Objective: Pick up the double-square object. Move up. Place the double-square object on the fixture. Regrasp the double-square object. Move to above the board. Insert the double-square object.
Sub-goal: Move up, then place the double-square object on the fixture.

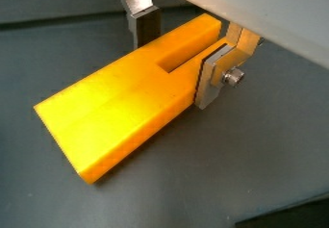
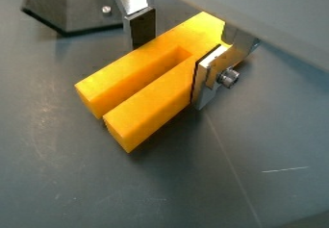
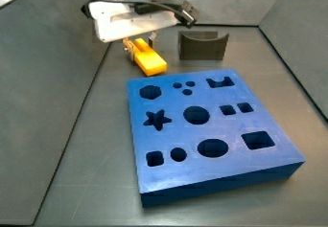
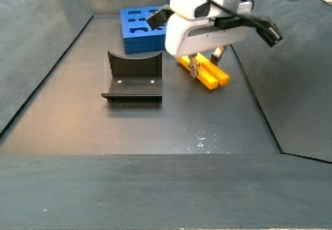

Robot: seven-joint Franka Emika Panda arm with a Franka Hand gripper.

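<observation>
The yellow double-square object [image 1: 115, 102] lies flat on the dark floor and shows in both wrist views [image 2: 141, 92]. My gripper [image 1: 180, 49] is low over its middle, one finger on each side. One pad [image 1: 213, 73] is against its side. The other pad [image 1: 146, 28] is against its other side, so the jaws are closed on it. In a side view the object [image 3: 149, 58] lies under the gripper [image 3: 138, 41], left of the fixture [image 3: 201, 45] and beyond the blue board [image 3: 212, 125]. It also shows in a side view [image 4: 208, 73].
The fixture stands close by in a wrist view [image 2: 71, 6] and left of the object in a side view [image 4: 134, 79]. The board sits behind it [image 4: 140, 28]. Grey walls enclose the floor.
</observation>
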